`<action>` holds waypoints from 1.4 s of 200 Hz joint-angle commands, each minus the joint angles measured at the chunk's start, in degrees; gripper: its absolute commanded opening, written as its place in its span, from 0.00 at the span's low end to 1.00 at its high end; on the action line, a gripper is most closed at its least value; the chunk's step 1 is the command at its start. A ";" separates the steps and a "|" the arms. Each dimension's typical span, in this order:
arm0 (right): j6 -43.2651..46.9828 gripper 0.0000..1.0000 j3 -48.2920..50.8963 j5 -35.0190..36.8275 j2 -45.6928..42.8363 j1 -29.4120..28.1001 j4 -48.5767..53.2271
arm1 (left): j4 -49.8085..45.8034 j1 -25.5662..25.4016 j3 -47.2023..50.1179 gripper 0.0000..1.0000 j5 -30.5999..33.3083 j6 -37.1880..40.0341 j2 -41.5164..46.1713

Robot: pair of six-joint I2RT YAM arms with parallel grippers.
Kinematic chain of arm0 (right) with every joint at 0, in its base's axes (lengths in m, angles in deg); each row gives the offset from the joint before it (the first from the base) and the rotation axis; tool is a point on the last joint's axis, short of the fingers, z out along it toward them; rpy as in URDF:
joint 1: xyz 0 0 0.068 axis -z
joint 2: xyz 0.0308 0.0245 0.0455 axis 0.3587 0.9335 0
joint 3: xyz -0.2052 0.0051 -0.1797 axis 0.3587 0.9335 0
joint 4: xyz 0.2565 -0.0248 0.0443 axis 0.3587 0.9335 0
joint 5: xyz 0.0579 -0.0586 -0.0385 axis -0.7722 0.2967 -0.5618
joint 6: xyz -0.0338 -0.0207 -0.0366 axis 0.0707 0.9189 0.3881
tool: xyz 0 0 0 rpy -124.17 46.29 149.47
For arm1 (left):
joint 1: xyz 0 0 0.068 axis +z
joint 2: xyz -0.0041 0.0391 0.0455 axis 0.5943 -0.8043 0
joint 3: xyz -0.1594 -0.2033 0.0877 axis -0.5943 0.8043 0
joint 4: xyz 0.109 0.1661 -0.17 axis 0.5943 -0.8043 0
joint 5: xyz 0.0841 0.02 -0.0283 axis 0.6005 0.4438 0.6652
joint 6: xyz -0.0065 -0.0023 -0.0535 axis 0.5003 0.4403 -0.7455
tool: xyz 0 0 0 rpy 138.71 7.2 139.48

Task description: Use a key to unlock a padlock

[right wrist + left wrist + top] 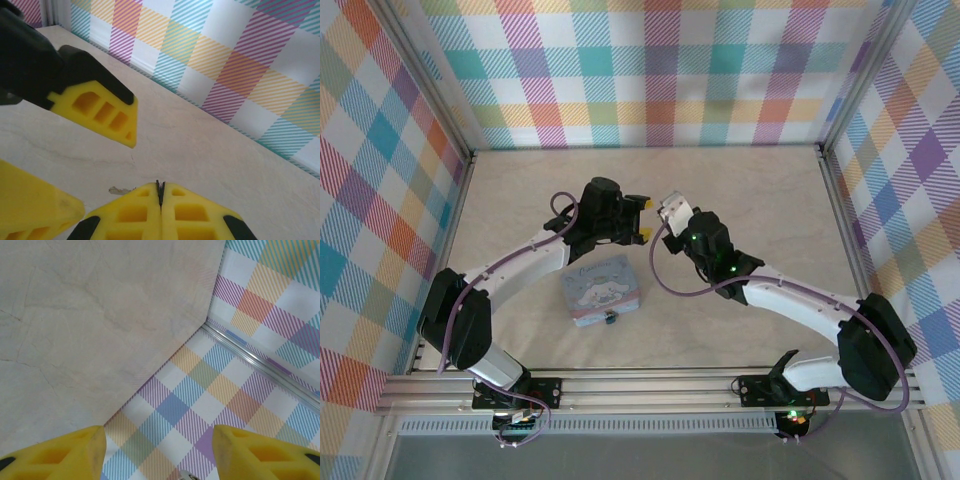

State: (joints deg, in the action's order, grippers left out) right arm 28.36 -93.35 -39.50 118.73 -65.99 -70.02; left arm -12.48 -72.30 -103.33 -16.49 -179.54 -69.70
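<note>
Bright, even, diffuse light; shadows soft and faint; overhead view sharp; wrist views slightly soft up close.

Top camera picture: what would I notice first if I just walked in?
Probably the two grippers facing each other over the middle of the table: the left gripper is open with bright yellow fingers and the right gripper is shut. Next comes the pale blue tin with a cartoon lid, with the tiny dark-blue padlock at its near edge. Colourful plaid walls stand all around.
</note>
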 commanded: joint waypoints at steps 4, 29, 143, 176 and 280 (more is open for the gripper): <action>-0.02 0.00 0.64 0.33 -0.78 -0.79 -3.33 | -1.29 -1.21 -2.05 0.54 -0.08 -1.44 -0.64; 0.06 0.00 0.42 0.24 -0.29 -1.24 -3.51 | -1.34 -1.74 -1.95 0.51 0.01 -2.18 -0.88; 0.33 0.00 0.41 0.14 0.02 -2.40 -2.87 | -0.90 -1.87 -2.15 0.22 -0.68 -2.76 -1.95; 0.59 0.00 0.49 -0.03 0.27 -2.84 -2.68 | -1.02 -1.83 -2.28 0.17 -0.91 -2.76 -2.17; -3.35 0.17 1.14 -2.32 -4.92 -2.34 4.75 | -3.51 -1.87 -2.92 0.00 4.95 6.64 -0.88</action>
State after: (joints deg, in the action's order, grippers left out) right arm 27.22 -92.85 -39.63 117.62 -68.63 -67.77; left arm -13.84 -73.45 -104.51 -14.52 -178.64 -71.73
